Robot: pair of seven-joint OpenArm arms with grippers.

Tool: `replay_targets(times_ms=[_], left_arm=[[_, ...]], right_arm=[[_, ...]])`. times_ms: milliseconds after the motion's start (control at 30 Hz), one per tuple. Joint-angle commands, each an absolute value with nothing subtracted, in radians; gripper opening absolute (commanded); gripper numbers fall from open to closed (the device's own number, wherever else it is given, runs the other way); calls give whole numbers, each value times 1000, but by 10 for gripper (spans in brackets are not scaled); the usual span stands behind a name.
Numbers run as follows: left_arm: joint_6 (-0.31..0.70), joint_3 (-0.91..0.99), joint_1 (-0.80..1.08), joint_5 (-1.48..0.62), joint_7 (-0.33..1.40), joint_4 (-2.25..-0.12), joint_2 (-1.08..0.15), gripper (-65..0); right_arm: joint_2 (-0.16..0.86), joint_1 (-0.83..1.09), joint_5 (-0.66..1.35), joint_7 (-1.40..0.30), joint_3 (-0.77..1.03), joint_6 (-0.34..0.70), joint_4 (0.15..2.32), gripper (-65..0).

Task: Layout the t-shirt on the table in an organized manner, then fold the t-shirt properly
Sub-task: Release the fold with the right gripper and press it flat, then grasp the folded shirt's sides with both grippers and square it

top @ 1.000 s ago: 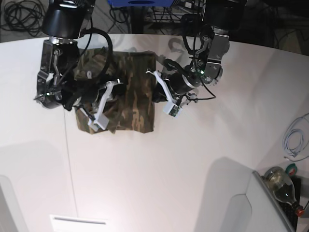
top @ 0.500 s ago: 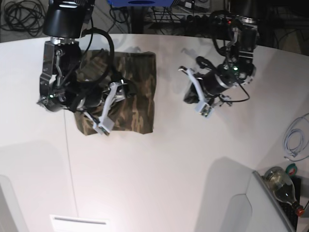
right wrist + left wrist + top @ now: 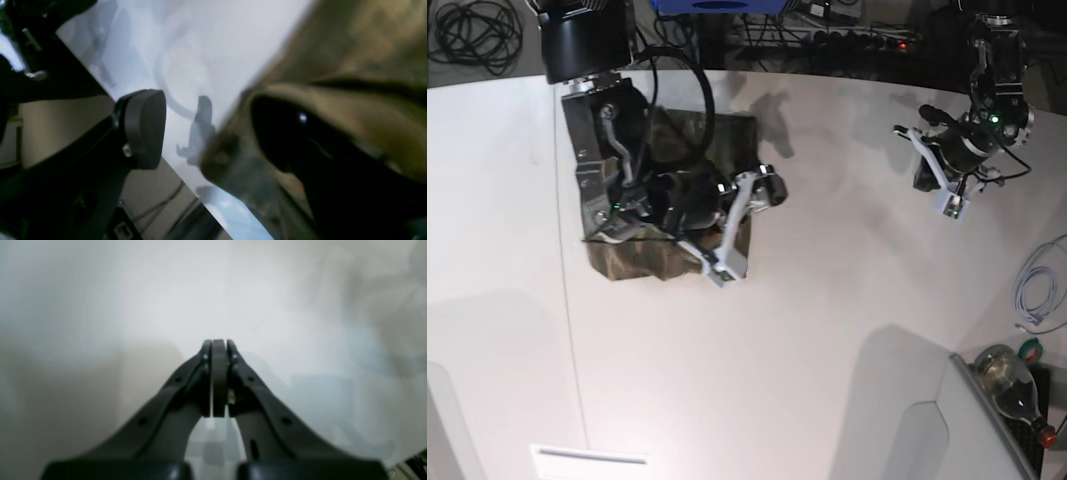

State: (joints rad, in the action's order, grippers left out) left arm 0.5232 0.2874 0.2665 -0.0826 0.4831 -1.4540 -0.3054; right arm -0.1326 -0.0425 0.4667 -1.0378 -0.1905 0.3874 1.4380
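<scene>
The camouflage t-shirt (image 3: 632,262) lies folded into a compact rectangle on the white table (image 3: 827,330), at its back left. My right gripper (image 3: 752,215) hovers over the shirt's right edge with its jaws wide apart. In the right wrist view one dark pad (image 3: 143,128) stands over bare table, and the other finger (image 3: 300,150) is against the t-shirt (image 3: 350,50), whose cloth folds around it. My left gripper (image 3: 927,172) is far off at the back right, over bare table. Its pads (image 3: 219,373) are pressed together with nothing between them.
A coiled pale cable (image 3: 1039,290) lies at the table's right edge. A glass bottle (image 3: 1012,385) and a grey panel (image 3: 947,430) stand at the lower right. A white box (image 3: 592,460) sits at the front edge. Black cables (image 3: 472,30) run behind the table.
The left arm has swung well to the right, away from the shirt, still shut. The right gripper has opened and moved across the shirt to its right edge.
</scene>
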Motion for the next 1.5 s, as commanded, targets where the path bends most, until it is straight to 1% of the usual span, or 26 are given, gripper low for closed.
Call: replay_targets(times_ms=[0, 133, 200, 267, 367, 433, 500, 533, 567, 600, 667, 700, 733, 767, 800, 833, 933, 1100, 1200, 1267, 1367, 1467], left_arm=[[526, 300, 260, -91, 466, -1469, -318, -650], [526, 312, 260, -91, 466, -1468, -320, -650], [526, 314, 260, -91, 466, -1468, -320, -650], [526, 314, 260, -91, 466, -1468, -323, -650], [526, 314, 260, -96, 464, -1448, -341, -650], [526, 334, 255, -96, 464, -1417, -355, -650], [526, 381, 254, -99, 463, -1389, -358, -650], [526, 404, 252, -99, 463, -1382, -358, -650], [526, 426, 252, -99, 463, -1376, -358, -650], [529, 443, 252, -99, 463, -1372, -361, -650], [572, 472, 252, -99, 463, -1365, -363, -650], [596, 486, 252, -99, 463, -1363, -363, -650], [624, 499, 252, -99, 463, -1363, -360, -650], [650, 512, 252, -99, 463, -1363, -358, -650], [671, 516, 252, -99, 463, -1363, -355, -650], [685, 518, 254, -99, 463, -1363, -355, -650], [691, 516, 259, -99, 463, -1365, -346, -650], [693, 516, 257, -99, 463, -1369, -321, -650], [694, 513, 254, -99, 463, -1385, -302, -650], [698, 512, 254, -99, 464, -1431, -265, -650], [698, 466, 254, -105, 472, -1547, -193, -650], [698, 387, 254, -163, 475, -1666, -124, -650]], right_arm=[[-142, -70, 486, -1007, -226, 358, 1455, -210], [-125, -113, 484, -998, -386, 236, 1466, -210], [-110, -119, 484, -1004, -461, 171, 1552, -210], [-73, -108, 486, -1012, -481, 104, 1690, -212], [1, -58, 486, -1012, -479, -27, 1894, -212], [59, -36, 489, -1013, -478, -94, 1940, -212], [102, -8, 487, -1004, -478, -120, 1911, -224], [117, 8, 486, -983, -478, -120, 1888, -255], [131, 28, 486, -947, -478, -122, 1870, -303], [143, 51, 486, -900, -478, -124, 1853, -372], [157, 87, 486, -826, -478, -125, 1817, -540], [157, 96, 486, -812, -478, -125, 1802, -608], [157, 101, 486, -811, -479, -125, 1784, -650], [151, 105, 487, -808, -484, -125, 1762, -650], [142, 107, 487, -805, -487, -124, 1739, -623], [128, 108, 487, -803, -489, -120, 1710, -612], [85, 104, 484, -797, -492, -117, 1601, -642], [84, 64, 484, -746, -585, -119, 1512, -644], [87, 58, 486, -750, -587, -125, 1543, -644], [127, 58, 486, -763, -582, -127, 1630, -644], [156, 65, 486, -829, -473, -128, 1753, -644], [159, 70, 484, -878, -298, -125, 1785, -644]])
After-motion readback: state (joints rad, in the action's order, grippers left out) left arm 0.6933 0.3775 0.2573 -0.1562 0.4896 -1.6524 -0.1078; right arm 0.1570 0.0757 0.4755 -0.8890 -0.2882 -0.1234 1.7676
